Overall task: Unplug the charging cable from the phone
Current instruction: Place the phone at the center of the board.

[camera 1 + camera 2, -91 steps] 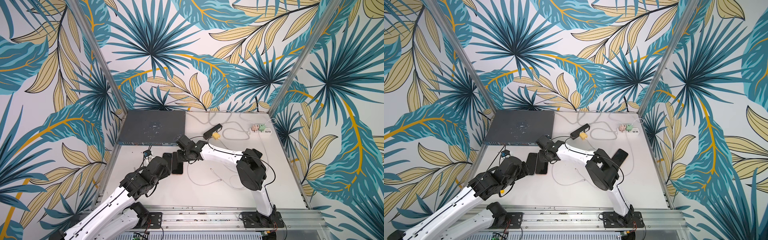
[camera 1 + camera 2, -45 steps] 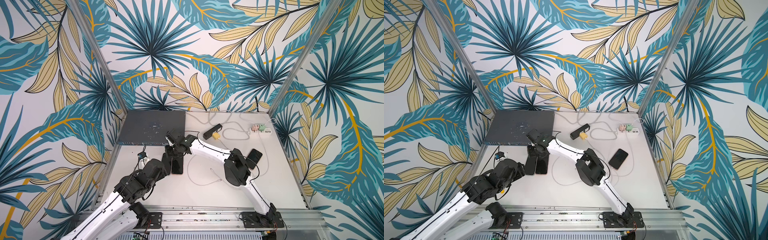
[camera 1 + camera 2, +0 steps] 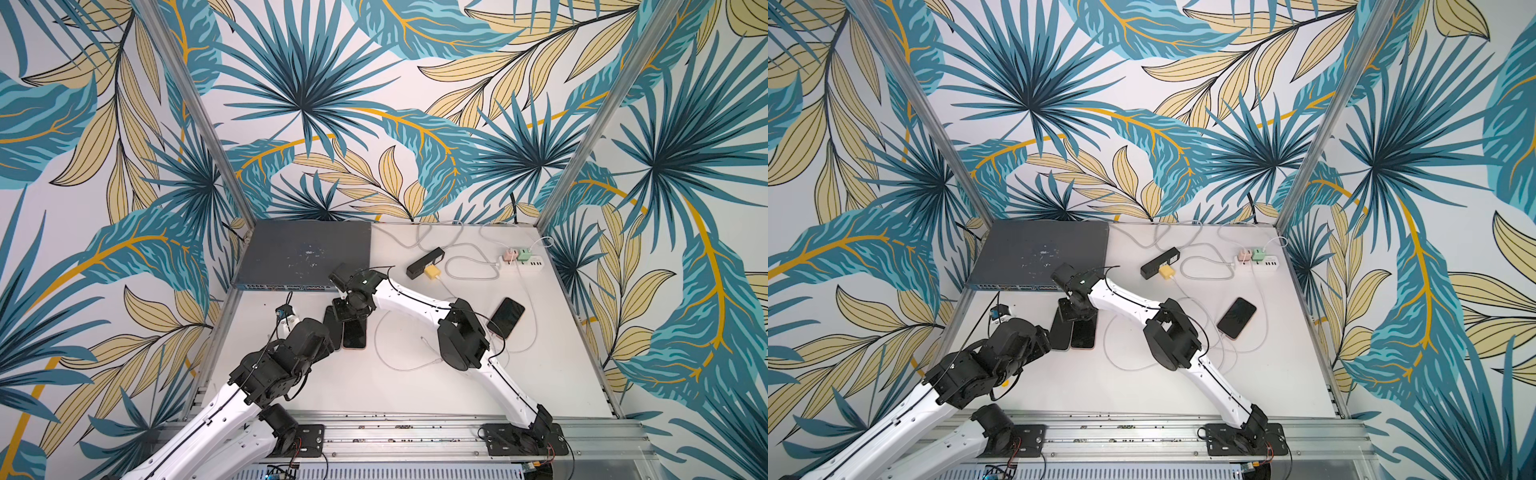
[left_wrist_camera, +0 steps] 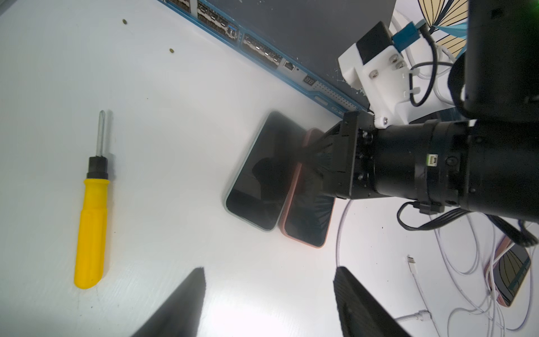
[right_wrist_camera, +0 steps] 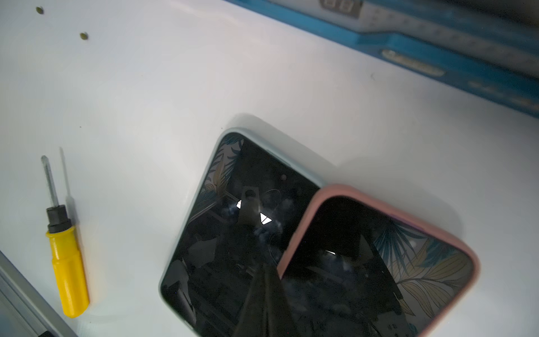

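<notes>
White tabletop: right end effector, pinched together, seemingly touches blue-cased phone; left end effector gapes, empty.

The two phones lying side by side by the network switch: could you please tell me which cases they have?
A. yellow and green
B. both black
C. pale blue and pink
C: the right wrist view shows a pale blue-cased phone beside a pink-cased phone.

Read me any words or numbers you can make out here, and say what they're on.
"88": on the small display on the front of the switch, seen in the left wrist view.
Print beside the switch's ports: too small to read.
Nothing else shows legible text.
</notes>
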Available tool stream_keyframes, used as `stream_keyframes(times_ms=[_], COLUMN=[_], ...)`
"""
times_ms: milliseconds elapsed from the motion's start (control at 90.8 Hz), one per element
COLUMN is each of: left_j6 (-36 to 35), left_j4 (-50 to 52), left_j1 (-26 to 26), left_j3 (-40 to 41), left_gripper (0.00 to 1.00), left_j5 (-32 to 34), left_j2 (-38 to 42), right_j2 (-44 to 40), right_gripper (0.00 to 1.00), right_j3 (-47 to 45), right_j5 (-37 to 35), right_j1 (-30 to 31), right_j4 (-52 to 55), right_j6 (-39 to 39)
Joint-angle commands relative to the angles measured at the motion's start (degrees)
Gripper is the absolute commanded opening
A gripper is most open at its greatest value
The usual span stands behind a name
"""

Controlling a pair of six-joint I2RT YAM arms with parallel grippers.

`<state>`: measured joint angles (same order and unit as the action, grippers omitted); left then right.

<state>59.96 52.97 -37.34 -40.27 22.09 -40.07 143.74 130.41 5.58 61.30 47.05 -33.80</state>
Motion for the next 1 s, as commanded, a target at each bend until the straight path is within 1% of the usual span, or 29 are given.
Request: stream_keyframes(times_ms=[0, 231, 397, 617, 991], left_j6=[0.15, 0.43, 0.42, 0.53, 0.66], left_j4=[0.29, -0.38, -0.74, -0.88, -0.76], left_j1=[0.34, 0.34, 0.34, 0.34, 0.34], left_j3=[0.78, 1.49, 1.95, 1.94, 2.04], left_gripper=[0.72, 0.73, 0.72, 0.72, 0.72], left_j5=[0.79, 0.24, -0.02, 0.07, -0.20], left_j2=[0.49, 0.59, 0.41, 0.27, 0.28], right_j2=[0.22, -0.40, -1.49, 2.25, 4.68], right_gripper=[0.00, 0.00, 0.00, 0.00, 0.00], right_j3=[0.11, 0.37, 1.49, 7.09, 7.56], right_j5=[-2.02, -3.88, -2.85, -0.71, -1.04], right_j1=[0.31, 0.39, 1.15, 1.63, 1.55], right_j4=[2.77, 3.61, 1.18, 2.77, 3.10], right_j6=[0.77, 1.17, 1.83, 1.31, 0.98])
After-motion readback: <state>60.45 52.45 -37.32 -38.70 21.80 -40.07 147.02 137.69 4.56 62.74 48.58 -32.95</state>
